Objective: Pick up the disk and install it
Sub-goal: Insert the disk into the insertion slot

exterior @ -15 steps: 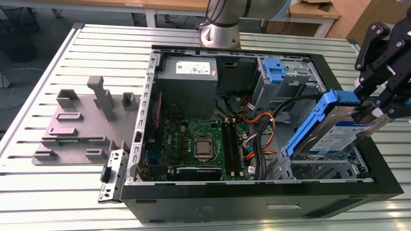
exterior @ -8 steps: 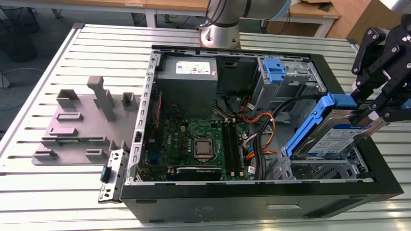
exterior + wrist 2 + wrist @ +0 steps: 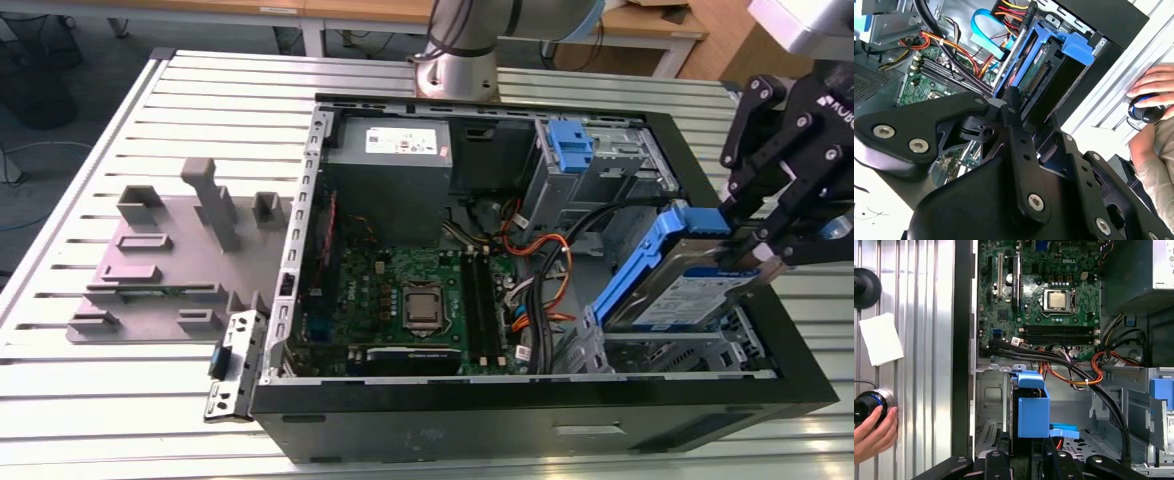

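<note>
The disk [image 3: 674, 288] is a silver-grey drive with a white-and-blue label and blue rails. It hangs tilted over the drive bay at the front corner of the open computer case [image 3: 534, 410], at the exterior view's right. My black gripper [image 3: 750, 255] is shut on its upper end. In the second wrist view the gripper [image 3: 1030, 117] clamps the disk [image 3: 1046, 67] edge-on, its blue carrier pointing into the case. In the first wrist view the blue carrier of the disk [image 3: 1032, 410] stands just beyond the gripper [image 3: 1026, 456], over the metal bay floor.
Inside the case lie the motherboard [image 3: 400, 300], a grey power supply [image 3: 390, 140], a blue bracket on the drive cage [image 3: 571, 150] and loose cables [image 3: 541, 255]. A grey fixture [image 3: 174, 250] sits on the slatted table. A person's hand [image 3: 871, 432] rests on a knob.
</note>
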Controlling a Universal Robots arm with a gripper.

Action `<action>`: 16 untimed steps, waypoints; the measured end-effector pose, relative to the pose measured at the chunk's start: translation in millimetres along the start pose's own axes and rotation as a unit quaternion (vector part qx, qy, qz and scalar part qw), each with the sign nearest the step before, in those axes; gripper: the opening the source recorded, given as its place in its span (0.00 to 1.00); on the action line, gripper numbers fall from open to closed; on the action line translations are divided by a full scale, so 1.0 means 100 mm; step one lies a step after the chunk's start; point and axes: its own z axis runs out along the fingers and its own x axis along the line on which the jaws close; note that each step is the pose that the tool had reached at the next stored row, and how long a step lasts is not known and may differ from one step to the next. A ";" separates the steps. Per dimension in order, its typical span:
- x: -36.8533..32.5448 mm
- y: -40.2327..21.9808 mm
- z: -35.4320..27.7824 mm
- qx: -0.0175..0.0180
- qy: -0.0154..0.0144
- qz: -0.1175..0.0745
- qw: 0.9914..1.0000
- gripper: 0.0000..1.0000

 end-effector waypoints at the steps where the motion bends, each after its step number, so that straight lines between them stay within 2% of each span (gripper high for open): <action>1: 0.000 0.000 0.018 0.000 0.000 0.000 1.000 0.35; 16: 0.007 -0.005 0.290 0.000 0.000 0.000 1.000 0.35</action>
